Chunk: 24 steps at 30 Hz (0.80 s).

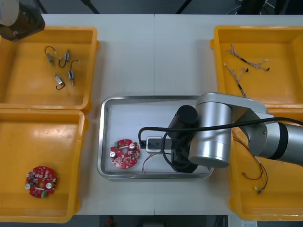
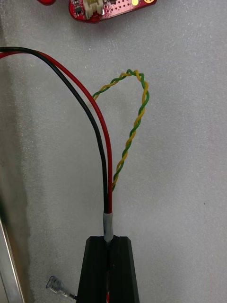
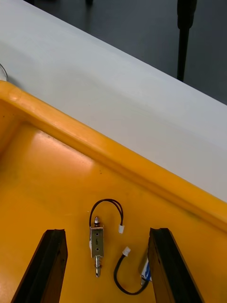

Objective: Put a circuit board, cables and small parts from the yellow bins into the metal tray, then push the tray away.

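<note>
My right gripper (image 2: 109, 246) is shut on the grey-sleeved end of a cable (image 2: 106, 156) with red and black wires and a yellow-green twisted pair. The cable trails over the white floor of the metal tray (image 1: 142, 98). The right arm (image 1: 208, 137) covers the tray's right part. A round red circuit board (image 1: 125, 153) lies in the tray to the left of the arm, and its edge (image 2: 101, 8) shows beyond the cable. My left gripper (image 3: 106, 231) hangs open above a small metal part (image 3: 97, 244) in the far left yellow bin (image 1: 28, 97).
Several small metal parts (image 1: 61, 68) lie in the far left bin. The near left bin (image 1: 71, 142) holds a second circuit board (image 1: 41, 181). Thin cables (image 1: 241, 66) lie in the far right bin, with more cables (image 1: 258, 175) in the near right bin.
</note>
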Available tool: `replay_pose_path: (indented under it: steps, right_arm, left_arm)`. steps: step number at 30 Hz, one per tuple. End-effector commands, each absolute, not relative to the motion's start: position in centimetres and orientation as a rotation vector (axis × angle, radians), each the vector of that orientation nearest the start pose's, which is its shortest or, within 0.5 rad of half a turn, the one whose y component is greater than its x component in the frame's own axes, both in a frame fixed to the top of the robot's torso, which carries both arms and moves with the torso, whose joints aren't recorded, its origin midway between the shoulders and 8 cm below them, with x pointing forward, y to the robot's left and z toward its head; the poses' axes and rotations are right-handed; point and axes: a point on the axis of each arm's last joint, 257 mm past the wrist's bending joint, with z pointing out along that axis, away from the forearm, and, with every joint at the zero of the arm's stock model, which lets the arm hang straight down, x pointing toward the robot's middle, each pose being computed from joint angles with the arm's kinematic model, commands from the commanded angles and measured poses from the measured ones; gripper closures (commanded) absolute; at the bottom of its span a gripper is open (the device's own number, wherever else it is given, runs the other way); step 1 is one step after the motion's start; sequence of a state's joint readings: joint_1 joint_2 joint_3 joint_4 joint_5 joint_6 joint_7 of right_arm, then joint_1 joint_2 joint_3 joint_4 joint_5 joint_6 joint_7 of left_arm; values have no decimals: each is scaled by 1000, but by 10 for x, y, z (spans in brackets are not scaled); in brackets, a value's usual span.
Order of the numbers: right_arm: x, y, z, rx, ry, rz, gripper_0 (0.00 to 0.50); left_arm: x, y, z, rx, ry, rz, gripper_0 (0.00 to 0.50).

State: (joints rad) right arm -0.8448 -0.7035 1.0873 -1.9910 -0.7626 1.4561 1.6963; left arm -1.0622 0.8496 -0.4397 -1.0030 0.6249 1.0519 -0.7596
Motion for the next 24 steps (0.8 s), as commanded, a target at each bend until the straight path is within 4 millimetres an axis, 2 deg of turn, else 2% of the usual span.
replay_pose_path:
  steps: [1,2,3,4,6,7,15,24]
  right_arm:
    - [372,-54,-288,-1999,1958,-214,407]
    - [373,-53,-288,-1998,1951,-211,279]
    - [373,-51,-288,-1996,1944,-207,188]
    - [374,-51,-287,-1993,1940,-204,118]
    - [376,-48,-286,-1983,1931,-194,24]
    - [377,-48,-286,-1978,1927,-194,0]
    - [382,-41,-267,-1937,1905,-190,0]
    - [389,-54,-217,-1815,2046,-130,0]
  left_arm:
    - [695,384,-43,-609,2077,-34,0]
    - [696,384,-47,-614,2085,-30,0]
    - [696,383,-48,-616,2088,-33,0]
    - [696,383,-52,-618,2095,-30,0]
    - [695,386,-57,-622,2104,-21,0]
    - [696,386,-60,-620,2106,-21,0]
    - [703,387,-84,-593,2109,-2,0]
    - [703,377,-101,-570,2134,8,0]
